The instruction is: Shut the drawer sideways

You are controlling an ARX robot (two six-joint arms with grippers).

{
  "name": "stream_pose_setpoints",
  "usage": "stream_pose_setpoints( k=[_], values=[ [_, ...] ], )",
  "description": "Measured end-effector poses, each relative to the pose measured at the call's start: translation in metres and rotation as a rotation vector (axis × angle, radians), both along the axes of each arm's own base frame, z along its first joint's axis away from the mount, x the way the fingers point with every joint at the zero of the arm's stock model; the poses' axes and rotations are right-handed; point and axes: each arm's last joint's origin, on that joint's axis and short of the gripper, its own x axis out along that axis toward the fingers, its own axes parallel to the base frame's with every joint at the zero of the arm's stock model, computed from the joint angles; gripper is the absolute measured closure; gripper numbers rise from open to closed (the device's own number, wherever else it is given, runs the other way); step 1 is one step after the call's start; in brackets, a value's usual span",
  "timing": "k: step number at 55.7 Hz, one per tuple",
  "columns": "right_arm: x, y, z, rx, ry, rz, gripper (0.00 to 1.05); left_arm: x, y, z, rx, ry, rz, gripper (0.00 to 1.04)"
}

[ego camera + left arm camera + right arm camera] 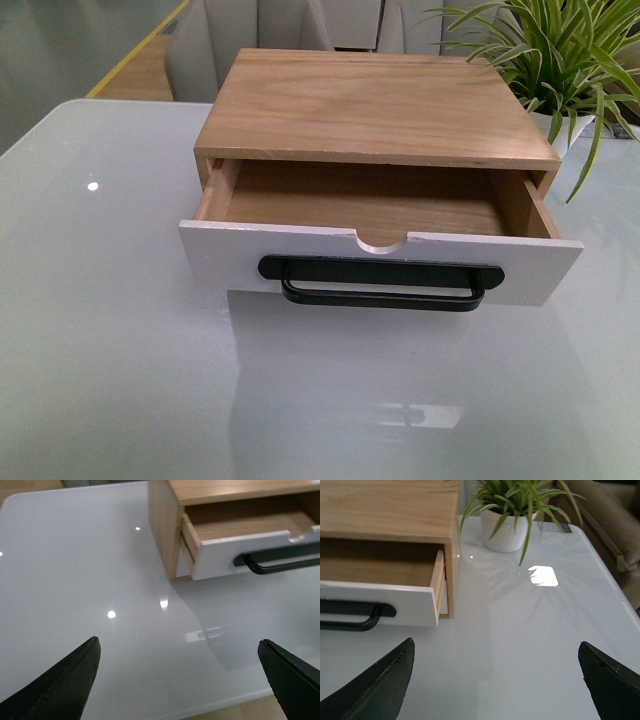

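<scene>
A light-wood drawer [380,205] with a white front panel is standing pulled partway out of its wooden case [370,105]. In the front view it is jutting toward 6 o'clock at the middle of a glossy pale table [110,360]. Its wide black bar handle [380,283] is running across the panel, just under a small semicircular notch [383,240] in the top edge. The drawer's wooden inside is lying open to the camera.

A long-leaved green plant [560,50] in a white pot [507,530] is sitting on the table at about 2 o'clock from the case, near its back corner but apart from it.

The left gripper [177,641] is hanging over the tabletop with its dark fingers [60,685] spread wide. The drawer's left end is lying well ahead of it, toward 1 o'clock as the arm faces. The right gripper [496,642] is likewise gaping, fingers far apart above the table, with the drawer's right end off toward 10 o'clock and well apart from it.
</scene>
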Motion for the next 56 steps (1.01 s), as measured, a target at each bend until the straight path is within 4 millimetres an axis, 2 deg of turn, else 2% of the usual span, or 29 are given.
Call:
stream_pose_setpoints(
  k=[6,10,18,27,41,56],
  values=[
    [0.032,0.005,-0.003,-0.135,0.061,0.153,0.09,0.028,-0.014,0.009,0.065,-0.049,-0.172,0.09],
    [0.046,0.005,-0.005,-0.193,0.086,0.213,0.09,0.04,-0.021,0.008,0.091,-0.065,-0.241,0.09],
    [0.072,0.009,-0.018,-0.294,0.203,0.374,0.09,0.064,-0.04,-0.004,0.156,-0.071,-0.412,0.09],
    [0.096,0.014,-0.033,-0.496,0.315,0.563,0.09,0.085,-0.063,-0.025,0.253,-0.081,-0.622,0.09],
    [0.115,0.035,-0.037,-0.632,0.316,0.739,0.09,0.105,-0.083,-0.034,0.294,-0.155,-0.781,0.09],
    [0.127,0.059,-0.046,-0.71,0.311,0.853,0.09,0.12,-0.101,-0.044,0.317,-0.199,-0.873,0.09]
  ],
)
